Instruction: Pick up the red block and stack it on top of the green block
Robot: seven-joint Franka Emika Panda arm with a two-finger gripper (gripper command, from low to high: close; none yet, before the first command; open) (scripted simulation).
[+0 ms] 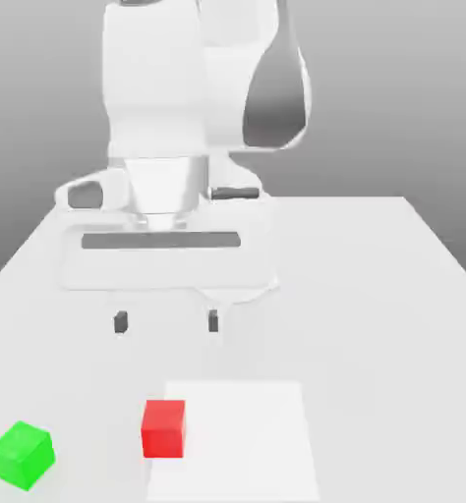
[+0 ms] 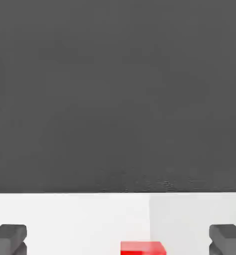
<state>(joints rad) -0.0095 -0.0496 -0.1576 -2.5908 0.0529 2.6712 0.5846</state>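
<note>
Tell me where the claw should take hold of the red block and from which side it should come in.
Come straight down from above and close on two opposite vertical faces of the red block. It sits flat on the table with its sides clear: the green block lies well apart on the exterior view's left. The open claw hangs above the table, holding nothing.
</note>
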